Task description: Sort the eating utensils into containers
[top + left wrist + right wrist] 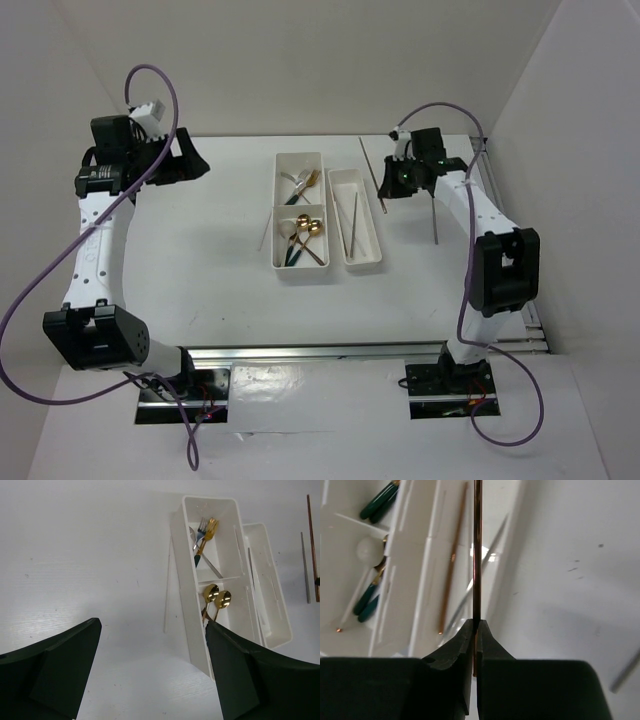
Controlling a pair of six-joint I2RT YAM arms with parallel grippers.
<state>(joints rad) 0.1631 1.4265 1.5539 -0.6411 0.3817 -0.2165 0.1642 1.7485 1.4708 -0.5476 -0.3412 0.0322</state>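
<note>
Right claw (476,624) of mine is clenched on a slim copper-brown chopstick (477,555), pinched close to one end with a short stub behind the tips. The rest runs straight up the centre of the right wrist frame, over the right-hand side of the long narrow white plastic tray (364,263), where a second brown chopstick (453,560) and a silver chopstick (491,544) lie. How high mine hangs above that tray I cannot tell.

I judge this stick light, stiff and smooth: it will not bend, but a pinch so near the end could let it pivot or slip. A hold nearer the middle would be steadier.

The top view gives what my wrist camera lacks: my right claw sits at upper right, just beside the narrow tray, with a thin grey chopstick (435,220) on the table (200,260) further right. The held stick is only a hairline there. My left claw (152,625) gapes with nothing between its dark fingers (55,670), at upper left of the top view, well apart from the trays. Its wrist view shows clearly the silver and gold forks (205,530) in the far square of the wide two-compartment white tray (184,580), two gold spoons (216,596) in the near square, and a white chopstick (167,595) on the table just left of it.
</note>
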